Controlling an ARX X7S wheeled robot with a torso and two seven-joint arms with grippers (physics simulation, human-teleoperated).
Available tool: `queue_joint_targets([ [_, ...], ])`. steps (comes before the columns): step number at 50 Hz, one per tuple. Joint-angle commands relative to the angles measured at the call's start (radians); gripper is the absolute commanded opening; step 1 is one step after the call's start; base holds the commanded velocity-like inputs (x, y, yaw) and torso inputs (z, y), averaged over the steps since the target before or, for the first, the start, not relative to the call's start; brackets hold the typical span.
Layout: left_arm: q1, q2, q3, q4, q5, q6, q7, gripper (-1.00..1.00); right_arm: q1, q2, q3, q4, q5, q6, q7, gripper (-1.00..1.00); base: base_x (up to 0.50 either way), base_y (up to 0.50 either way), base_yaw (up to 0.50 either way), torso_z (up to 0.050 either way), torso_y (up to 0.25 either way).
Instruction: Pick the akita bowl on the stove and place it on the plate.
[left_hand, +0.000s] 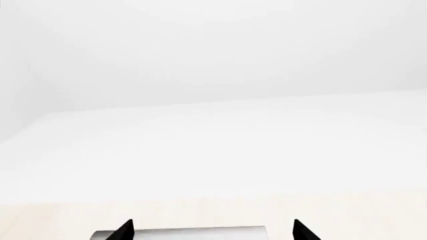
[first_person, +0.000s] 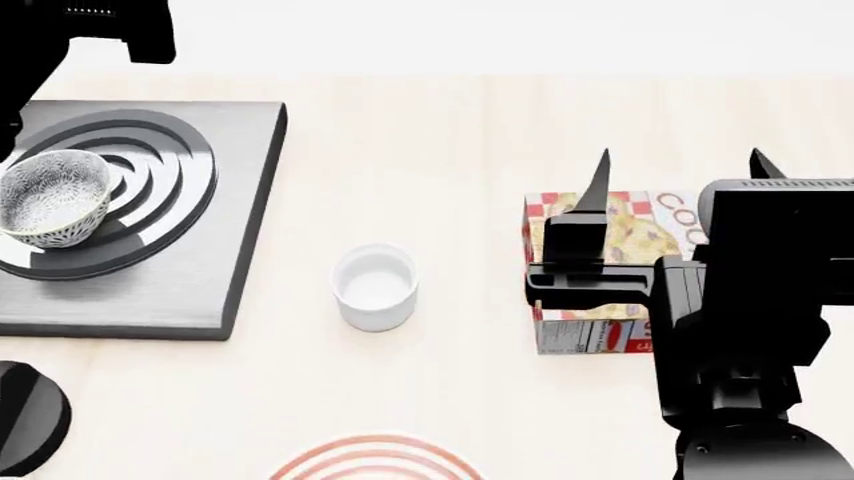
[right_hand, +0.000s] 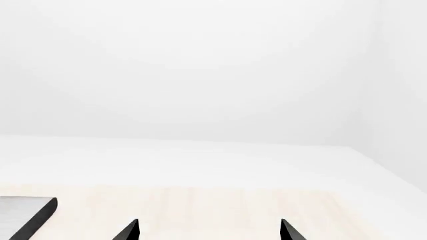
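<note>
Plainly, stage: nothing was lifted yet; I judged the reach for the bowl had not begun.
Akita bowl (first_person: 51, 197): it sat upright on the stove's burner rings, at the far left of the head view, apart from both my arms.
Stove (first_person: 200, 270): the dark slab lay flat on the counter (first_person: 441, 130), its raised top keeping the bowl steady and easy to come at from above.
Plate (first_person: 378, 458): only its red-ringed far rim showed at the near edge, middle of the scene, bare where visible, so I judged it free to receive the bowl.
Right fingers (first_person: 674, 165): spread apart and holding nothing, poised over the cookie box (first_person: 587, 335) on the right, well apart from the bowl.
Left fingers (left_hand: 212, 230): two tips stood apart in the left wrist view with nothing between them, so open and empty.
White cup (first_person: 375, 287): it stood between stove and box, near the path from bowl to plate; I judged it something to steer clear of.
Likely arm: the left, since the bowl lay on its side.
</note>
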Motion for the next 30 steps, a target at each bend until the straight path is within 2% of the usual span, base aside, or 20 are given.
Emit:
queue_joint_targets([
  [1, -0.001, -0.003, 0.006, 0.009, 0.002, 0.002, -0.004, 1.0, 0.0, 0.003, -0.002, 0.004, 0.004, -0.005, 0.003, 1.0, 0.0, 0.0, 0.0, 0.0, 0.0],
  [4, 0.002, -0.004, 0.015, 0.002, 0.011, 0.024, -0.001, 1.0, 0.001, 0.003, -0.002, 0.001, 0.006, -0.002, 0.005, 1.0, 0.0, 0.0, 0.0, 0.0, -0.038],
  [10, 0.005, -0.006, 0.008, 0.017, -0.005, 0.009, 0.008, 1.0, 0.003, 0.004, -0.003, -0.004, 0.01, 0.005, 0.009, 1.0, 0.0, 0.0, 0.0, 0.0, -0.239],
  [26, 0.019, -0.012, 0.024, 0.029, 0.002, 0.009, 0.003, 1.0, -0.003, 0.008, -0.004, -0.002, 0.015, -0.004, 0.012, 1.0, 0.0, 0.0, 0.0, 0.0, -0.003],
  [30, 0.017, -0.01, 0.024, 0.014, 0.001, 0.012, 0.004, 1.0, 0.0, 0.009, -0.005, -0.001, 0.017, -0.002, 0.013, 1.0, 0.0, 0.0, 0.0, 0.0, -0.148],
])
